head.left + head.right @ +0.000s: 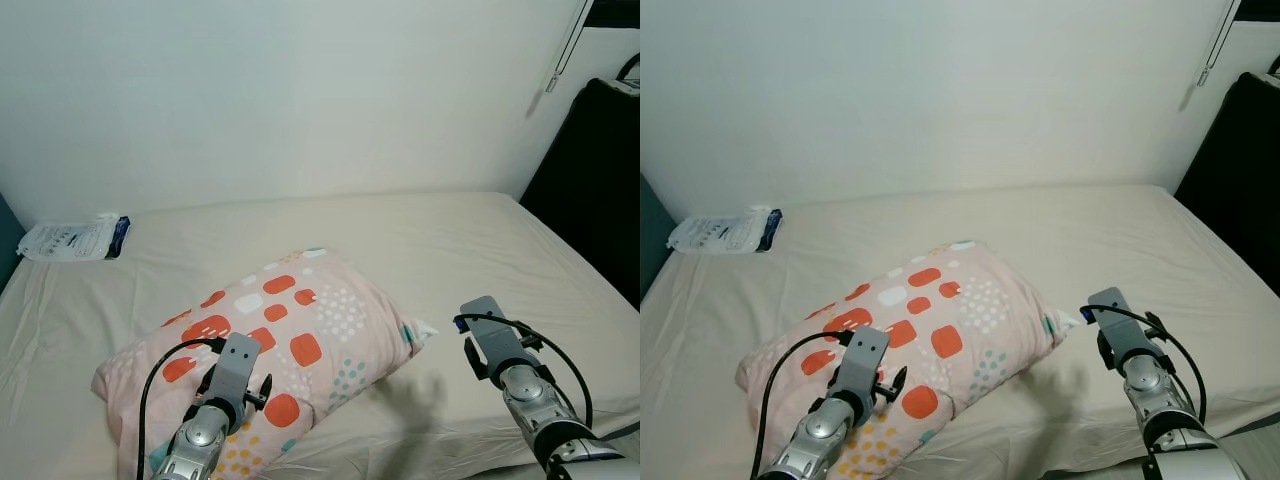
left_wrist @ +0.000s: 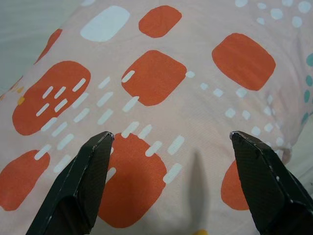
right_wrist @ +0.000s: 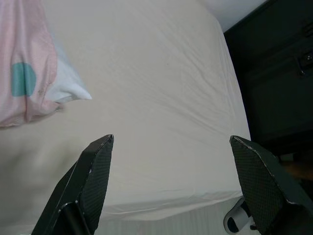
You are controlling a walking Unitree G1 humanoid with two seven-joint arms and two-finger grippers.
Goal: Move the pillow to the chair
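Pillow lies on the bed, near-left of centre. Left gripper hovers just above its near end, fingers apart; right gripper is over bare sheet just right of the pillow's corner, fingers apart too. Best w/ 2 grips: left pinches a fold, right shifts left to take the corner, then lift.

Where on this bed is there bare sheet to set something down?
The bed is bare between the pillow and the far wall, and along its right side beside the dark furniture, past the open right end effector. The near left is taken by the pillow under the open left end effector; a white packet sits at the far-left corner.
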